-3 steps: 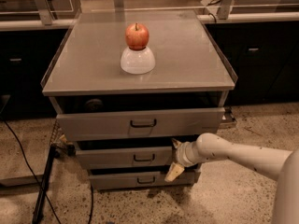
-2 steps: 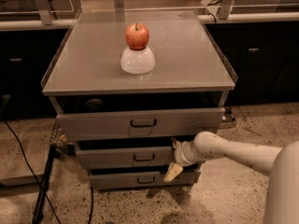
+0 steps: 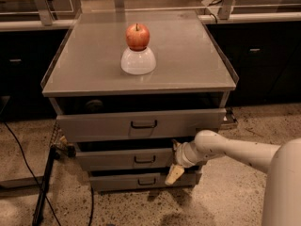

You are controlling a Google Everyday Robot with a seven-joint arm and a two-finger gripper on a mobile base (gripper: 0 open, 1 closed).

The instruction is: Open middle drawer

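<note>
While the middle drawer point(image 3: 123, 159) stands ajar, the hand point(image 3: 175, 162) faces its front.

The arm point(image 3: 235, 152) is a smooth, off-white tube with rounded edges and a few small dark specks on its shell. It swells into a bulbous white joint point(image 3: 207, 142), then narrows to a short ringed collar point(image 3: 184, 155) in pale grey. Past the collar, the gripper point(image 3: 174, 167) ends in a dull cream-tan piece, sitting at the right end of the middle drawer point(image 3: 127, 159). A broad, curved white shell point(image 3: 284, 187) fills the lower right corner.
</note>
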